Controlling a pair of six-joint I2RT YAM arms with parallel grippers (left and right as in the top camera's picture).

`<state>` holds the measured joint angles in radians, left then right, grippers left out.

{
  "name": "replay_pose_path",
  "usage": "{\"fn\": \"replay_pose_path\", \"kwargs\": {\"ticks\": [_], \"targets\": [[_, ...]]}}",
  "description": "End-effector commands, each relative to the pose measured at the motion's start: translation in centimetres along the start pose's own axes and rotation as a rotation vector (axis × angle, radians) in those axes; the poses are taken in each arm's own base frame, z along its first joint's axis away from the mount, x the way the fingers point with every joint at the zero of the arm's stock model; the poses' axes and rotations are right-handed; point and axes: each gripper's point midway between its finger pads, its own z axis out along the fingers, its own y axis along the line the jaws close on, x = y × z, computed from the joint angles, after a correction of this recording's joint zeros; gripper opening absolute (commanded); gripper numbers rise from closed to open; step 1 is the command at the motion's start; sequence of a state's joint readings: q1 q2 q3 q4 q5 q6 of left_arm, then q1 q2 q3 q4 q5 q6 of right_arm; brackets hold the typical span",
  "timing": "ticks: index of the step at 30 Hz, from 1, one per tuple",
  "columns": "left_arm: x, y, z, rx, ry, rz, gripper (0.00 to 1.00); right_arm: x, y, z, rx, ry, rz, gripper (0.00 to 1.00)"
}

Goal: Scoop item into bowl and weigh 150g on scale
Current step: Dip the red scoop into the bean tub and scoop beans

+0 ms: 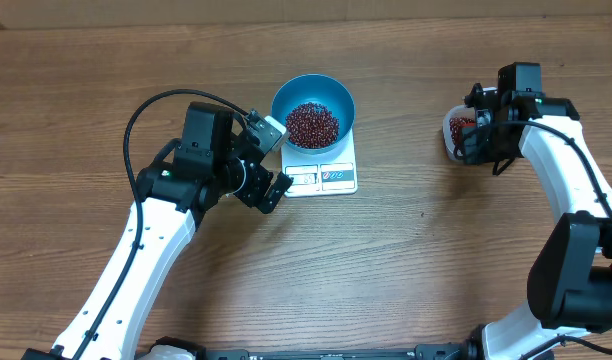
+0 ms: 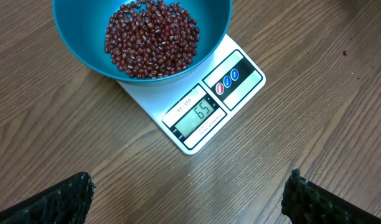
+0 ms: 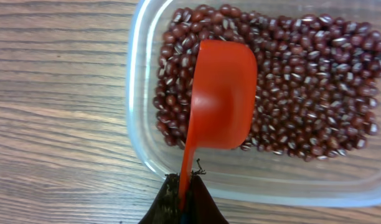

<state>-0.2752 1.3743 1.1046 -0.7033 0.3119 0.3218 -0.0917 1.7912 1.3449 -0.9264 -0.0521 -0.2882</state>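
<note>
The blue bowl (image 1: pixel 313 111) (image 2: pixel 141 38) stands on the white scale (image 1: pixel 322 172) (image 2: pixel 197 112) and holds a heap of dark red beans (image 1: pixel 312 124) (image 2: pixel 151 38). The scale's display reads 65. My left gripper (image 1: pixel 269 160) (image 2: pixel 189 198) hangs open just left of the scale, nothing between its fingers. My right gripper (image 1: pixel 471 128) (image 3: pixel 184 202) is shut on the handle of an orange scoop (image 3: pixel 220 93). The scoop lies bottom up over the beans (image 3: pixel 302 87) in the clear tub (image 1: pixel 458 131) (image 3: pixel 147 149).
One stray bean (image 2: pixel 345 53) lies on the wooden table (image 1: pixel 406 260) right of the scale. The left arm's black cable (image 1: pixel 156 105) loops above its wrist.
</note>
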Motion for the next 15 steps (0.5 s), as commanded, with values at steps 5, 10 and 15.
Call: {"fn": "replay_pose_path", "kwargs": {"ticks": [5, 10, 15], "targets": [[-0.3, -0.6, -0.4, 0.017, -0.018, 0.029, 1.00, 1.1, 1.6, 1.5, -0.094, 0.009, 0.004, 0.04], [-0.4, -0.6, -0.4, 0.017, -0.018, 0.029, 1.00, 1.9, 2.8, 2.4, -0.156, 0.014, 0.008, 0.04], [-0.3, -0.6, -0.4, 0.017, -0.018, 0.029, 1.00, 1.9, 3.0, 2.4, -0.169, 0.009, 0.008, 0.04]]}}
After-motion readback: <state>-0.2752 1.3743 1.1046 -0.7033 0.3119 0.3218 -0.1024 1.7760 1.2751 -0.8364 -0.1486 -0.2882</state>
